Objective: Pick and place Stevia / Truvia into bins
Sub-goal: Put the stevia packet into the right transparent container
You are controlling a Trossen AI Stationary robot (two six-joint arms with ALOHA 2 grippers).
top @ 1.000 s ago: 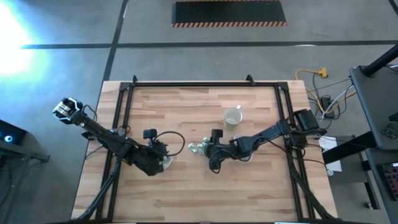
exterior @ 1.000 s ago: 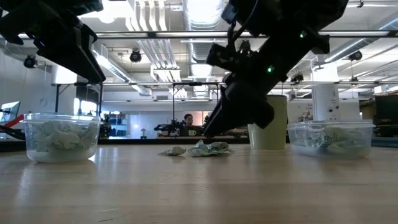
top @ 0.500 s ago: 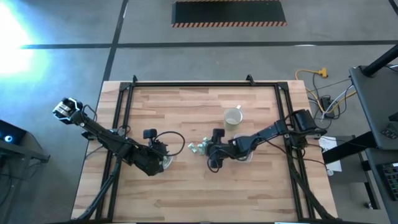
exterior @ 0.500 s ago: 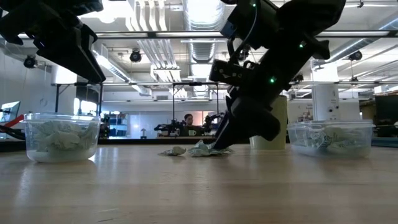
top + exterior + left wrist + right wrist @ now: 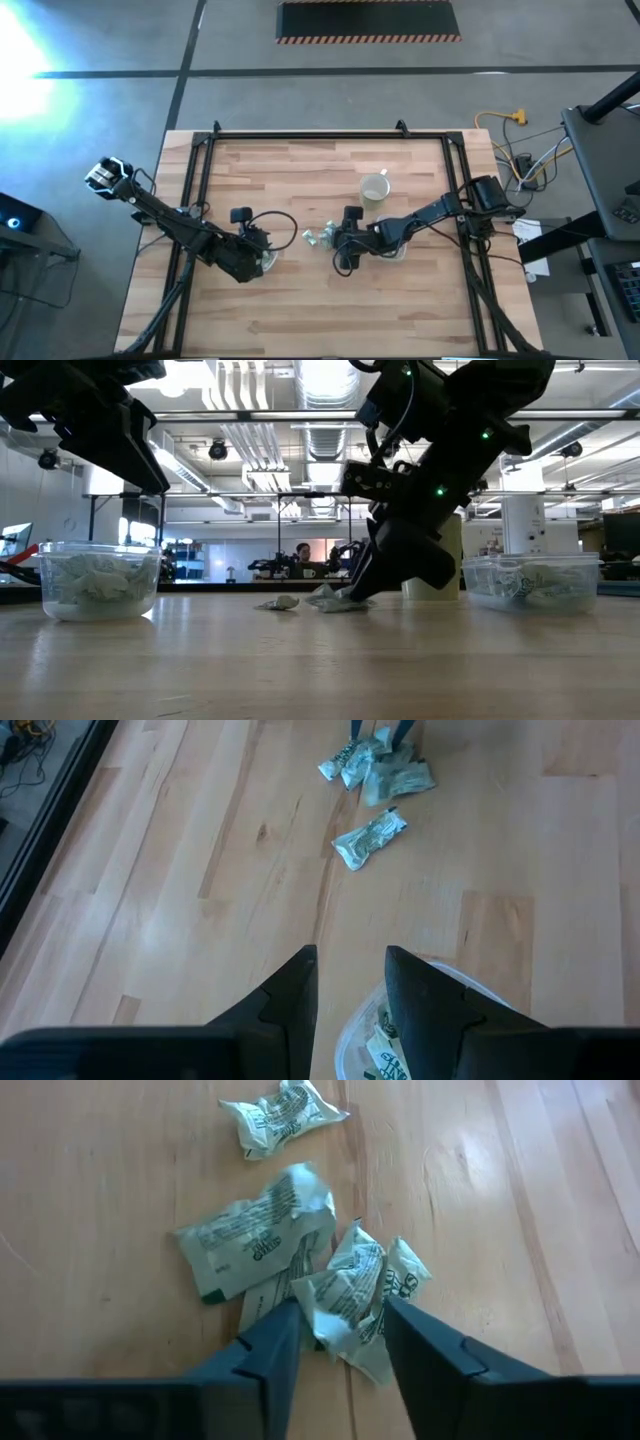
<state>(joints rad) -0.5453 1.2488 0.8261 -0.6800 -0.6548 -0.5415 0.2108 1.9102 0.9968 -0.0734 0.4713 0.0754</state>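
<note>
A small pile of crumpled green-and-white Stevia packets point(image 5: 300, 1250) lies mid-table point(image 5: 320, 237), with one loose packet point(image 5: 368, 838) beside it. My right gripper point(image 5: 342, 1320) is open and low over the pile, its fingers on either side of one crumpled packet point(image 5: 350, 1295). My left gripper point(image 5: 350, 970) is open and hovers above the rim of the round clear tub point(image 5: 450, 1020), which holds packets point(image 5: 100, 585). The larger rounded-rectangular tub point(image 5: 530, 582) also holds packets and stands to the right of the pile, mostly hidden under the right arm in the high view. My right gripper comes down slanting from the table's right side, one finger point(image 5: 270, 1342) at the edge of the crumpled packet's near corner point(image 5: 318, 1312) and the other point(image 5: 425, 1345) beside it. The packet lies on the table among the others. Whether the fingers touch it, I cannot tell.
A pale cream mug point(image 5: 375, 188) stands behind the pile, toward the far edge. A black frame point(image 5: 200, 180) borders the table's left, far and right sides. Bare wood point(image 5: 330, 310) lies along the near side.
My right gripper has come down onto the pile of packets, from a little above it to table height. The packets and the left arm have kept still.
</note>
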